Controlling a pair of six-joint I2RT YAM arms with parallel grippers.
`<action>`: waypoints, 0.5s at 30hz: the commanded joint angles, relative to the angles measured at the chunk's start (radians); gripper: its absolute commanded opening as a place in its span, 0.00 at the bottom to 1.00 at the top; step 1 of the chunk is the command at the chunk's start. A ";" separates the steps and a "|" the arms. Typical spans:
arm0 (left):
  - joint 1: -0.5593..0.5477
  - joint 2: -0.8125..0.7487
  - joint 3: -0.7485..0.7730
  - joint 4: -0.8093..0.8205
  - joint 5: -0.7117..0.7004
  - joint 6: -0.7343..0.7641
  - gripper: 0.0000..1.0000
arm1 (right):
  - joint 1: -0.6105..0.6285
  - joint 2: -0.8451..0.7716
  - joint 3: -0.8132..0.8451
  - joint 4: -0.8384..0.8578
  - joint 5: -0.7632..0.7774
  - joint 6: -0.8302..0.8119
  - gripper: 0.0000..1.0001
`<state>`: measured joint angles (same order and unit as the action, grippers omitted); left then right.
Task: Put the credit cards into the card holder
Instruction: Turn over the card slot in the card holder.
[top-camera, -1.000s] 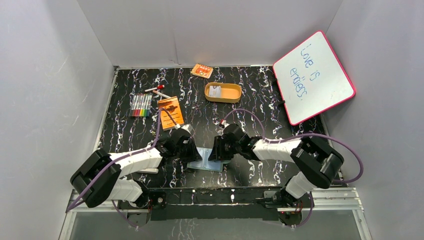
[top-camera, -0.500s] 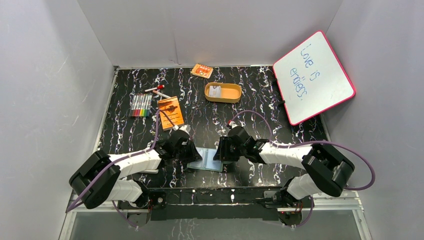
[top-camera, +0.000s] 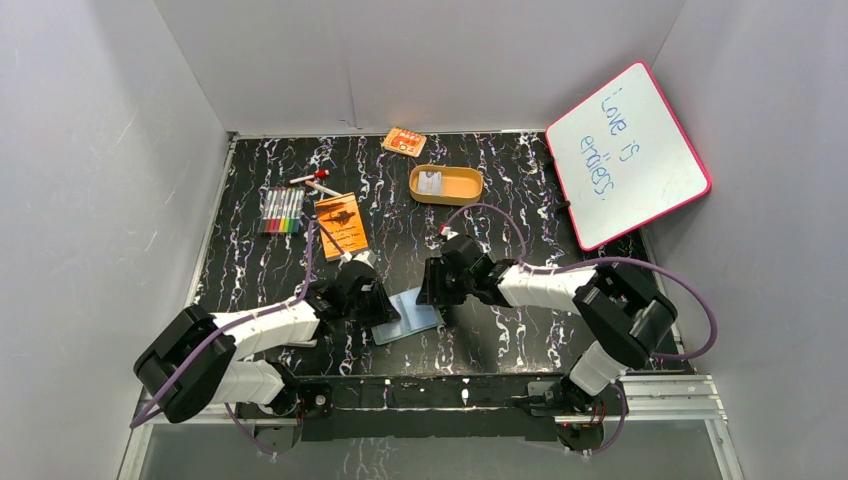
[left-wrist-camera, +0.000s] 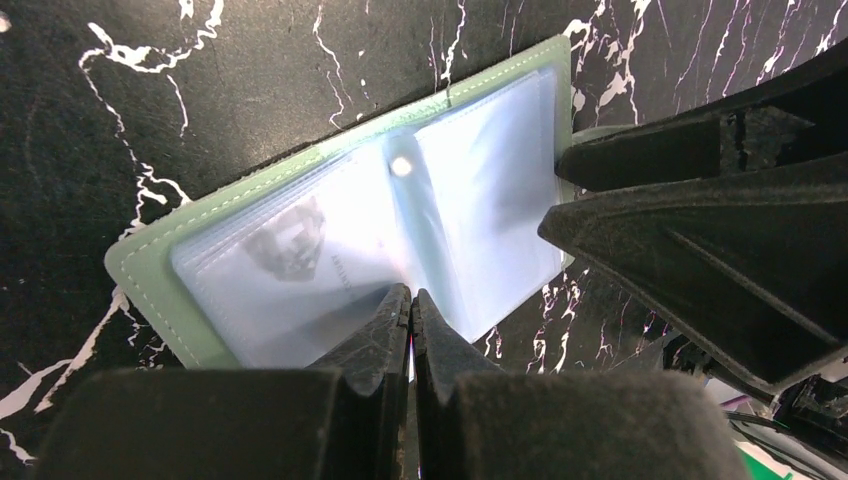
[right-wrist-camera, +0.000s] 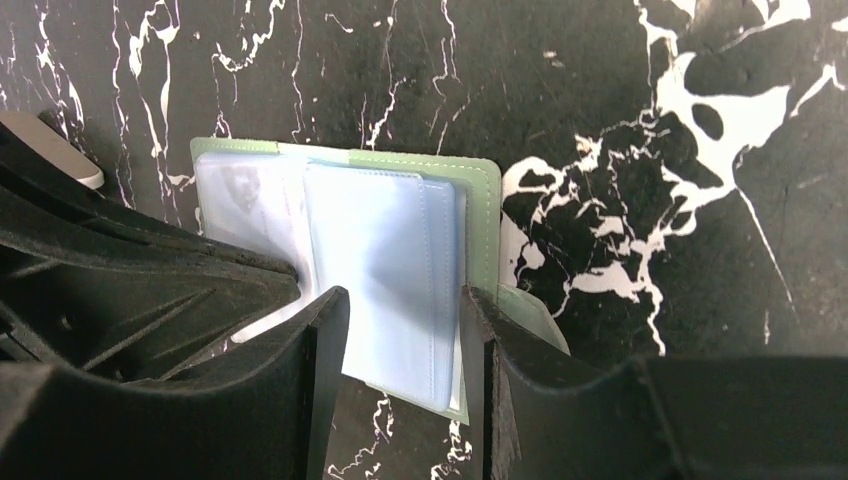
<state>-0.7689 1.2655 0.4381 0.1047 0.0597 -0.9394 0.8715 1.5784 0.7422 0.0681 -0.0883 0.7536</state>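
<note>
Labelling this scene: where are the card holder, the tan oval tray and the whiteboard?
card holder (top-camera: 415, 316): top view, on its clear plastic pockets.
tan oval tray (top-camera: 463, 186): top view, bare inner floor.
whiteboard (top-camera: 640, 175): top view, white writing face.

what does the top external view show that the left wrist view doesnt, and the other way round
Only top external: the whiteboard, markers, orange booklet, orange packet and tan tray with a pale card in it. Only left wrist: dark print showing through one of the clear pockets. Both: the left gripper at the open card holder, with the right gripper at its edge.
</note>
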 joint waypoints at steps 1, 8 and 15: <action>0.000 -0.026 -0.004 -0.079 -0.046 0.005 0.00 | -0.010 0.025 0.040 -0.066 0.032 -0.072 0.54; 0.002 -0.058 0.040 -0.131 -0.107 0.048 0.00 | -0.009 -0.084 0.026 -0.127 0.047 -0.073 0.54; 0.002 -0.034 0.103 -0.143 -0.104 0.097 0.04 | -0.009 -0.200 -0.001 -0.160 0.062 -0.050 0.55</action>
<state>-0.7689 1.2392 0.4793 0.0055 -0.0166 -0.8886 0.8650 1.4609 0.7502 -0.0647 -0.0578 0.7021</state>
